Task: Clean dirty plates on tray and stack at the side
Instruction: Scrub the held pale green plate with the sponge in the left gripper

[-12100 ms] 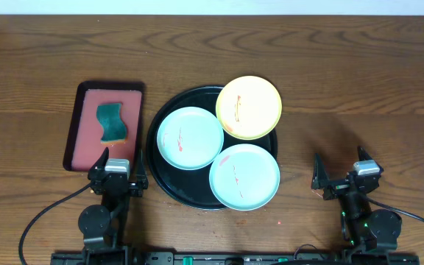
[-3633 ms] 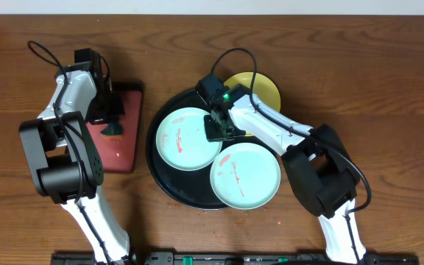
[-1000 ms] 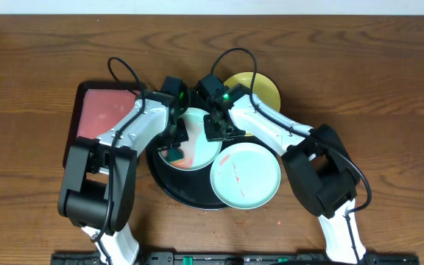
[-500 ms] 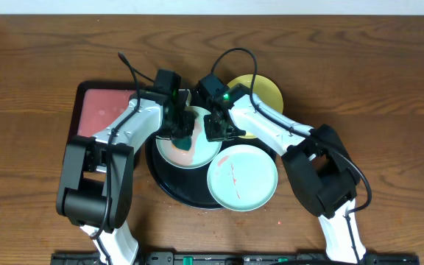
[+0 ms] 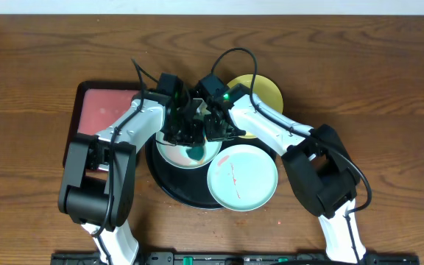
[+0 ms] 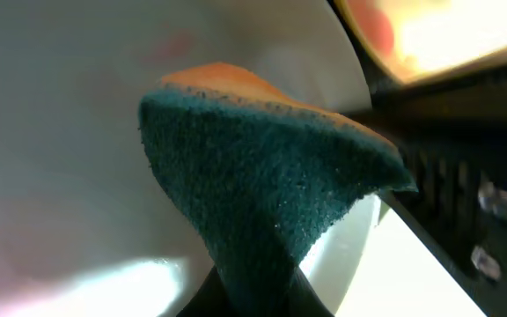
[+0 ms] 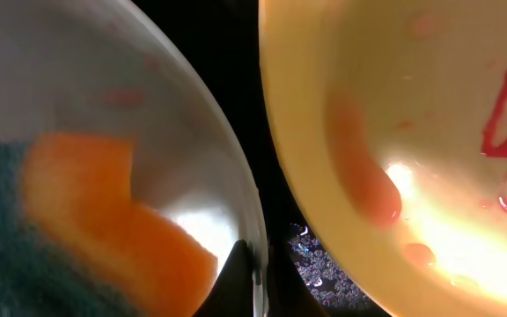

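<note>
Wooden desk [image 5: 359, 66]: left hand [image 5: 183, 132] pinches green-orange foam sponge [image 6: 271, 202] on pale blue round plate [image 5: 169, 153]; right hand [image 5: 215, 131] clamps its right rim.

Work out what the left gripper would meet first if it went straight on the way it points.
The left gripper, shut on the sponge, points down at the pale plate, so the sponge would likely press that plate first; depth is hard to judge.
</note>
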Available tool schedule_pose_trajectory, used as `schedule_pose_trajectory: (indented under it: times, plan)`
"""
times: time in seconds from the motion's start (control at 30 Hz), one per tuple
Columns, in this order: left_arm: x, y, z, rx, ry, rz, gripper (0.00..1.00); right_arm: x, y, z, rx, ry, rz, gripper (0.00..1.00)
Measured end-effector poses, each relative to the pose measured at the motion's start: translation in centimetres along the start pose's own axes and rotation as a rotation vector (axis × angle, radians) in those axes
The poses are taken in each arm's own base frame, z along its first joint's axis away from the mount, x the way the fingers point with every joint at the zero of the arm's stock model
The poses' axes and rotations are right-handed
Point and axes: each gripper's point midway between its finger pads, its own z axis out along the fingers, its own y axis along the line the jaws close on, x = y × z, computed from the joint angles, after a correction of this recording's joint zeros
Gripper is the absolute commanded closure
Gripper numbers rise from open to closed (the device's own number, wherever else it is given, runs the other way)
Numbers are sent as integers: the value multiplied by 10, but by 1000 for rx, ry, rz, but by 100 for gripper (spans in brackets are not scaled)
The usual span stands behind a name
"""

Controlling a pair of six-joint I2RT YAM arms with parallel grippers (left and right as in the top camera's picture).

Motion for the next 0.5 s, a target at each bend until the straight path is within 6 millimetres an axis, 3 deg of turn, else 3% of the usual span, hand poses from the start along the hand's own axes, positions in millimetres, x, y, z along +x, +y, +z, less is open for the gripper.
schedule_pose_trajectory:
  times: [0.3,0.5]
  plan:
    - [-25,51,-9,-328,-141,-210,93,-2,2,0,-7,-7,-1,98]
    - [-14,84,-30,-569,-174,-391,93,-2,2,0,-7,-7,-1,98]
